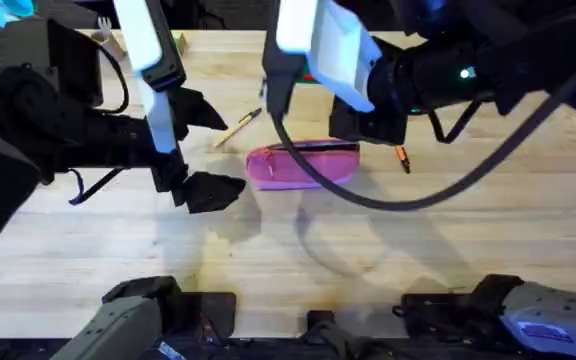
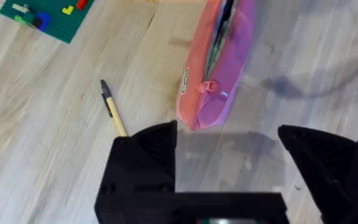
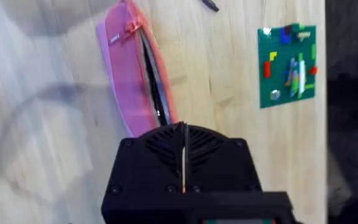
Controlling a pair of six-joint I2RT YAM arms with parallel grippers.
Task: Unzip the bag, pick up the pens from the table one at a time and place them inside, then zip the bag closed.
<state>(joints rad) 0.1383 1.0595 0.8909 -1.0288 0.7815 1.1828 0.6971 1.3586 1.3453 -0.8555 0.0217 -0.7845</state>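
On the large light-wood plank table (image 1: 448,230), the pink soft fabric pencil bag (image 1: 301,163) lies flat near the middle. Its top zipper looks partly open, since a dark slit runs along the top edge in the right wrist view.

The left gripper (image 2: 229,149) hangs over the wood just beside the zipper-pull end of the bag. Its two black fingers (image 2: 157,146) stand wide apart and hold nothing.

The right gripper (image 3: 183,134) is above the other end of the bag. Its fingers are pressed together with only a thin line between them; I cannot tell if they pinch some fabric.

The tan pen with a black end (image 2: 113,108) lies on the table near the bag, not touching it. The orange pen with a dark tip (image 1: 402,157) lies beside the opposite end.

A small green board with coloured pieces (image 3: 286,65) rests further back.
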